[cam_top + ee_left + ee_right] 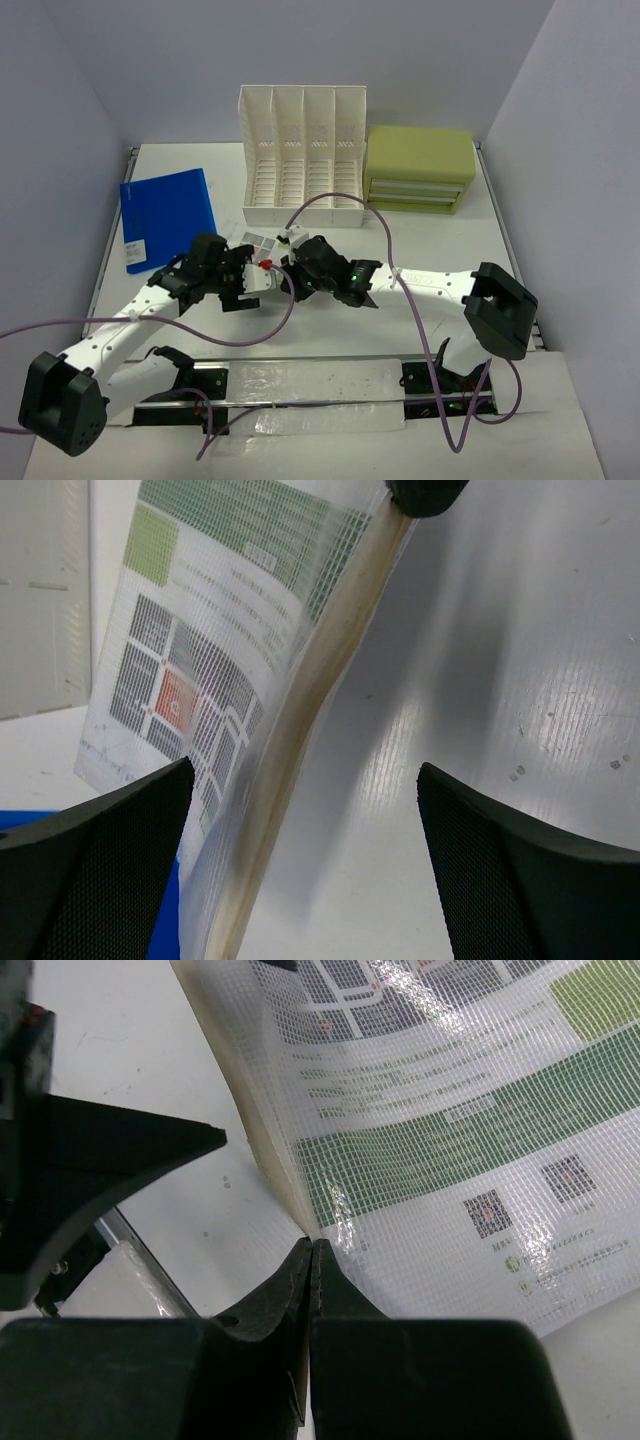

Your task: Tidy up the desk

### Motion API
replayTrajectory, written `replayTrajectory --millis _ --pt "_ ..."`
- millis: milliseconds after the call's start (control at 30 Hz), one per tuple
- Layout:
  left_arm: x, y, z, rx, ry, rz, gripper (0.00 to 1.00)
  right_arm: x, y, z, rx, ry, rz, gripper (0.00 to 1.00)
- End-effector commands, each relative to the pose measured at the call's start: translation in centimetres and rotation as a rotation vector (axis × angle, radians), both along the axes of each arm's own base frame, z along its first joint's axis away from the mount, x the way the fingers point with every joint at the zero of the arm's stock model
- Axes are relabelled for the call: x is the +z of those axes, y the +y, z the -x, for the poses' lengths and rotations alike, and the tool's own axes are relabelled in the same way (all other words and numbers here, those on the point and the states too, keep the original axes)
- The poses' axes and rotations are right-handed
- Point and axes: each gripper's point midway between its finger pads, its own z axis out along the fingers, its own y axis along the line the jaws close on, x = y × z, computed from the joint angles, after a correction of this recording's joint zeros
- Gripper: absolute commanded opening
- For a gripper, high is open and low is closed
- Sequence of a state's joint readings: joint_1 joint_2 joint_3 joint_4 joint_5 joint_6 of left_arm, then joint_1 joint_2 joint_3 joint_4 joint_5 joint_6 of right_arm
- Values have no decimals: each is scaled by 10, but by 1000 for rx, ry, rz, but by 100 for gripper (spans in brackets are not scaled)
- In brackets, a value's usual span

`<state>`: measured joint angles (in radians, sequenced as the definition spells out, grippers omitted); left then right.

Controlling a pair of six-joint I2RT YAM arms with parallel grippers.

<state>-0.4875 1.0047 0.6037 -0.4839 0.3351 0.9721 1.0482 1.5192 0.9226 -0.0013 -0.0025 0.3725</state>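
Note:
On the white desk (440, 240) both arms meet at the middle. My right gripper (312, 1245) is shut on the beige edge of a clear mesh pouch (450, 1130) holding a printed sheet with green and grey blocks. The pouch (210, 640) stands raised on edge over the desk (520, 680), pinched at its top by the right gripper (420, 495). My left gripper (305, 770) is open, and the pouch's lower edge runs between its fingers (110, 830), close to the left one. From above, only a strip of the pouch (258, 240) shows behind the left gripper (258, 280) and right gripper (290, 265).
A blue folder (168, 215) lies flat at the left. A white slotted file rack (300, 150) stands at the back centre, and a green drawer box (420, 170) sits to its right. Purple cables loop over both arms. Metal rails run along the desk's edges.

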Motion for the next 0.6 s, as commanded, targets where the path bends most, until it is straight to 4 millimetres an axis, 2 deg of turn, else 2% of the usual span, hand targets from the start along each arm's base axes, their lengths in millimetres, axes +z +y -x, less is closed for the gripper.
replayTrajectory --millis 0,200,267,300,333,400,467,500,567 --pt "7 -15 -22 27 -105 4 99 37 9 -8 8 -63 -112 0" --pt "14 -17 -51 122 -213 -1 99 41 10 -5 24 -62 -129 0" --pt "12 -17 -51 110 -210 -11 93 42 10 -5 27 -62 -132 0" --pt "10 -19 -51 102 -204 -14 86 42 10 -5 28 -61 -134 0" --pt "3 -20 -46 89 -169 -27 66 42 10 -4 30 -59 -134 0" --pt "-4 -23 -39 73 -131 -41 45 43 11 -4 32 -60 -135 0" --pt "-7 -27 -32 59 -111 -44 10 42 9 -5 27 -64 -127 0" --pt "-6 -28 -31 64 -107 -40 0 42 8 -5 23 -66 -124 0" --pt "-1 -30 -27 78 -90 -15 0 44 4 -8 2 -76 -118 0"
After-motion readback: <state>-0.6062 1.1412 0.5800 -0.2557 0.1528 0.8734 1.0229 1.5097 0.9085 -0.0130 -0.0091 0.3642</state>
